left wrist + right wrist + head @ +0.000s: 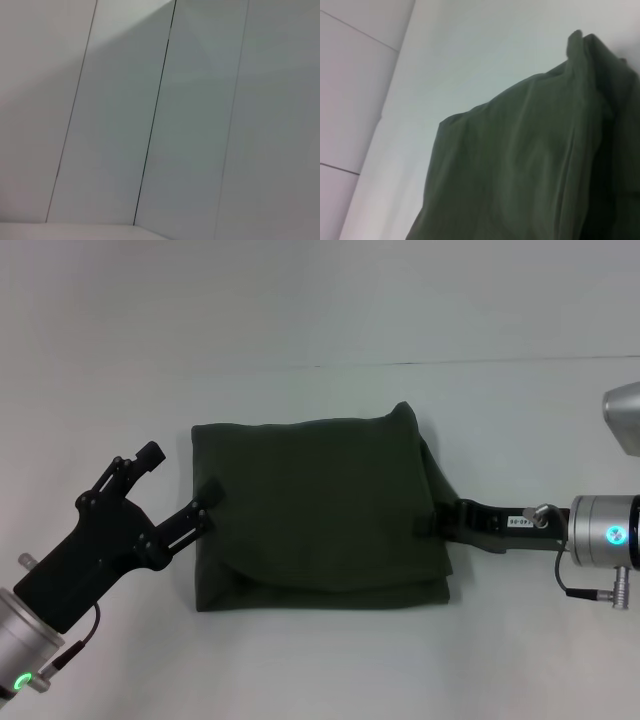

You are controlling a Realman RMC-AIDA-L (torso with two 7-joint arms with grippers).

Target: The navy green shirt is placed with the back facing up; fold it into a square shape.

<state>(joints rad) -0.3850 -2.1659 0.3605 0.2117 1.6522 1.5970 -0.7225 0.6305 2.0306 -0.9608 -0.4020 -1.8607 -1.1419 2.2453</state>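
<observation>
The navy green shirt lies folded into a rough rectangle in the middle of the white table, plain side up, its layered edges showing along the near side and a small peak of cloth at its far right corner. The left arm reaches in from the table's near left corner, slanting up toward the shirt; the left claw is spread wide, one finger raised clear of the cloth and the other hovering above the shirt's left edge. The right arm stretches in level from the table's right edge, and the right claw disappears into the folds at the shirt's right side, so whether it is open or closed cannot be told. The right wrist view shows the shirt's draped surface close by.
</observation>
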